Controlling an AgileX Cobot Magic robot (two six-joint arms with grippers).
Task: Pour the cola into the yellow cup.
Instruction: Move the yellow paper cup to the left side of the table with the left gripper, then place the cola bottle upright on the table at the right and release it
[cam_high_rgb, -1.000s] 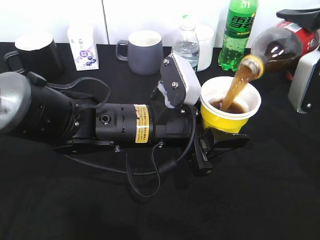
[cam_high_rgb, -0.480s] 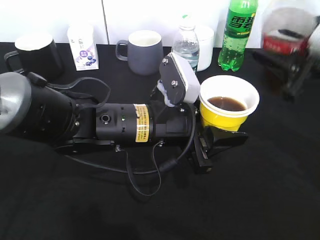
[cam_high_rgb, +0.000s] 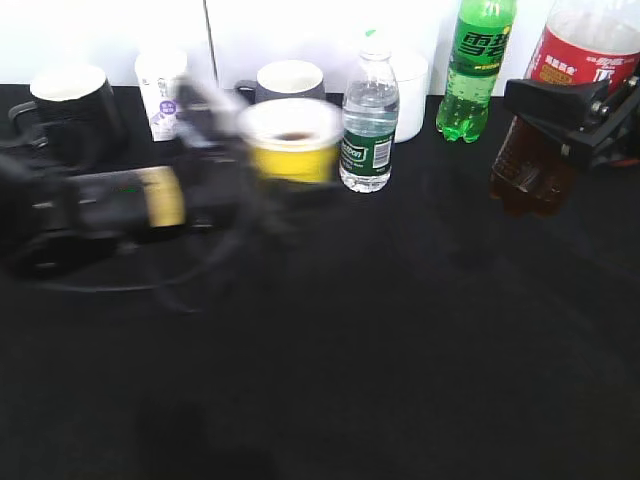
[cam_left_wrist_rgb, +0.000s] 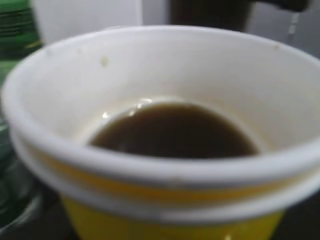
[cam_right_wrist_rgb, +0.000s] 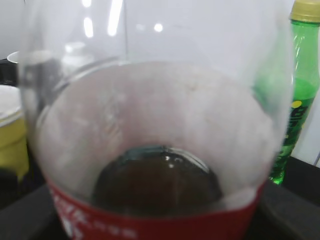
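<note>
The yellow cup (cam_high_rgb: 292, 142) is partly filled with dark cola and looks blurred at the back left of centre. It fills the left wrist view (cam_left_wrist_rgb: 150, 220), with the cola's surface (cam_left_wrist_rgb: 172, 132) inside. My left gripper (cam_high_rgb: 285, 188) is blurred under the cup and holds it; its jaws are hidden in the wrist view. The cola bottle (cam_high_rgb: 585, 50) stands upright at the far right, with dark liquid low in it (cam_high_rgb: 528, 170). My right gripper (cam_high_rgb: 575, 112) is shut around its middle. The bottle fills the right wrist view (cam_right_wrist_rgb: 155, 115). Its cap is out of view.
Along the back stand a black mug (cam_high_rgb: 70, 100), a small white carton (cam_high_rgb: 165, 95), a grey mug (cam_high_rgb: 290, 75), a water bottle (cam_high_rgb: 368, 125), a white cup (cam_high_rgb: 412, 80) and a green soda bottle (cam_high_rgb: 478, 65). The tabletop is covered in black cloth (cam_high_rgb: 380, 330).
The pouring has stopped and the cola bottle has swung from tilted to upright at the right. The left arm has carried the filled cup fast to the left and back.
</note>
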